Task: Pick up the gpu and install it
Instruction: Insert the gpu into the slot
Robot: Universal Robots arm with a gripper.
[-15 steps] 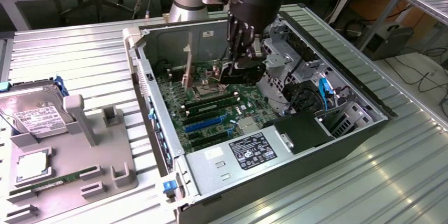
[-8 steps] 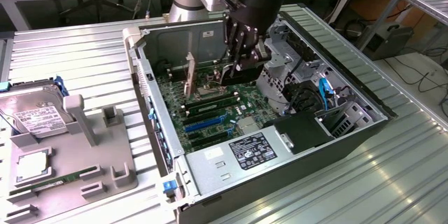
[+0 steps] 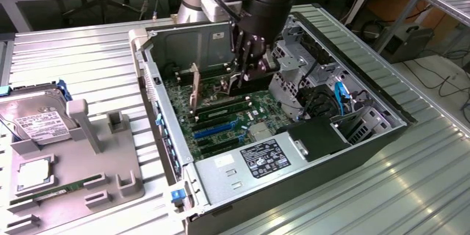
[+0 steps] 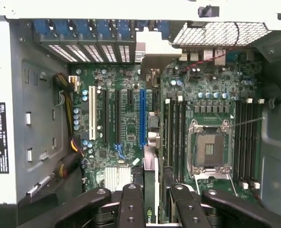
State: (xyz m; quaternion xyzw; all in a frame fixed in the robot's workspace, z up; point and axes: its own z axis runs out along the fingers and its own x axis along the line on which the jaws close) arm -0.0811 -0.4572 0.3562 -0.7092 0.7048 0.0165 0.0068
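Observation:
The gpu (image 3: 220, 87) stands on edge inside the open computer case (image 3: 158, 108), its pale metal bracket (image 3: 195, 89) toward the exterior view's left. My gripper (image 3: 246, 78) reaches down into the case and is shut on the card's top edge. In the wrist view the gpu (image 4: 150, 183) runs edge-on between my black fingers (image 4: 131, 206), and my gripper (image 4: 154, 209) is closed around it. The card hangs over the motherboard (image 4: 126, 156), close beside the blue expansion slot (image 4: 142, 118). I cannot tell whether its lower edge touches a slot.
A grey parts holder (image 3: 81, 158) at the exterior view's left carries a hard drive (image 3: 33, 122), a processor (image 3: 33, 171) and a green memory stick (image 3: 55, 192). Inside the case are the power supply (image 3: 257, 158), drive cages (image 3: 353, 119) with cables, and the empty processor socket (image 4: 209, 149).

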